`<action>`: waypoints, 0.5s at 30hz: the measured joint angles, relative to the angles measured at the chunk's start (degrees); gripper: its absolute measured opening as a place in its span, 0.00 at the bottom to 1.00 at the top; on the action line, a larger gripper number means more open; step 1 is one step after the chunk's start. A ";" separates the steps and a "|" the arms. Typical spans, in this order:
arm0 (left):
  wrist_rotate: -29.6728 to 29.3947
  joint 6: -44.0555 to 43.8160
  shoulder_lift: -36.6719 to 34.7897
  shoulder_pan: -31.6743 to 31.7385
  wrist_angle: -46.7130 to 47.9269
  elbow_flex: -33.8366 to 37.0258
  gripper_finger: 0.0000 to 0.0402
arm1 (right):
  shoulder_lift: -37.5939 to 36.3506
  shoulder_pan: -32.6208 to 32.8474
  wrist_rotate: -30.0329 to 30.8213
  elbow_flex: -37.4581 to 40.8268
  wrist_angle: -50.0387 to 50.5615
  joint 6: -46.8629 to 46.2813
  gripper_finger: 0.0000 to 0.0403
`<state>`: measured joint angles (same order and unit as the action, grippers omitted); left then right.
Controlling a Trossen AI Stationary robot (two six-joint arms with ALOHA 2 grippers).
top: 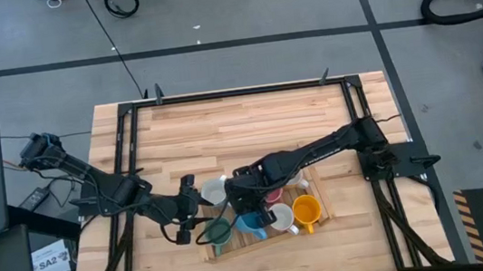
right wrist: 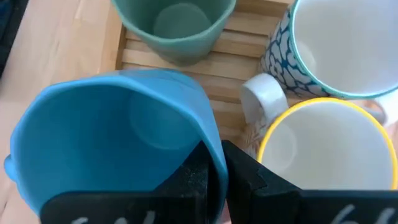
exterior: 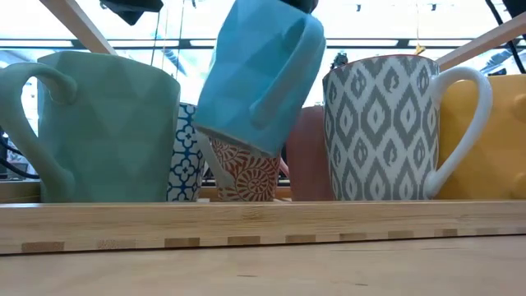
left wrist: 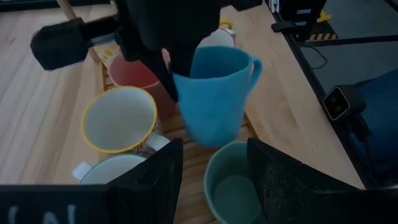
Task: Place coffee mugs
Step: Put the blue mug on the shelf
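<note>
Blue mug is hanging tilted above your wooden tray, its rim pinched between the right gripper fingers. Your left gripper is hovering just beside it, fingers spread over the green mug.

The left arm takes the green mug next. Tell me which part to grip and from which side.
Grip the rim wall of the green mug from straight above, one finger inside and one outside. It stands upright with its mouth open, just under the open left claw. Choose the wall away from the tilted blue mug, which the right claw holds close beside it.
</note>
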<state>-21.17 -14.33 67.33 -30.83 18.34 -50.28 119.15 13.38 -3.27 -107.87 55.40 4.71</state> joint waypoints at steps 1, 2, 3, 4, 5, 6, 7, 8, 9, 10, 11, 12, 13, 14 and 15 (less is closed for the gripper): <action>0.00 -0.02 0.00 0.00 0.14 0.00 0.46 | 0.11 0.06 0.02 0.00 -0.14 0.02 0.08; 0.00 -0.02 0.00 0.00 0.26 0.00 0.46 | 0.24 0.10 -0.02 -0.02 -0.55 0.00 0.08; 0.00 0.02 0.00 0.00 0.25 0.00 0.46 | 0.43 0.18 -0.07 -0.02 -0.84 -0.10 0.08; 0.00 0.02 0.00 0.00 0.24 0.00 0.46 | 0.62 0.28 0.02 -0.01 -0.79 -0.19 0.08; 0.00 0.01 0.00 0.00 0.25 0.00 0.46 | 0.93 0.33 -0.02 0.00 -0.46 -0.20 0.08; 0.01 0.00 0.00 0.00 0.26 0.00 0.46 | 1.38 0.40 -0.07 0.00 -0.44 -0.10 0.08; 0.00 0.00 0.00 0.00 0.25 0.00 0.46 | 1.68 0.44 -0.22 -0.02 -0.47 -0.09 0.08; 0.00 0.00 0.00 0.00 0.23 0.00 0.46 | 1.88 0.47 -0.33 0.01 -0.56 -0.20 0.08; 0.00 0.00 0.00 0.00 0.28 0.00 0.46 | 2.28 0.47 -0.56 0.13 -0.82 -0.19 0.08; 0.01 0.00 0.00 0.00 0.34 0.00 0.46 | 2.53 0.47 -0.85 0.14 -1.00 -0.16 0.08; 0.00 0.00 0.00 0.00 0.34 0.00 0.46 | 2.73 0.47 -0.83 0.18 -1.17 -0.18 0.08; 0.00 0.02 0.00 0.00 0.25 0.00 0.46 | 2.89 0.47 -0.79 0.22 -1.27 -0.17 0.08; 0.00 0.02 0.00 0.00 0.15 0.00 0.46 | 2.91 0.47 -0.83 0.26 -1.27 -0.17 0.08; 0.00 0.00 0.00 0.00 0.25 0.00 0.46 | 3.15 0.47 -0.83 0.26 -1.38 -0.06 0.08; 0.02 0.00 0.00 0.00 0.32 0.00 0.46 | 3.31 0.47 -0.87 0.26 -1.56 -0.01 0.08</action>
<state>-21.15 -14.33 67.33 -30.83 18.65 -50.28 122.46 13.85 -4.13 -107.61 53.84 4.70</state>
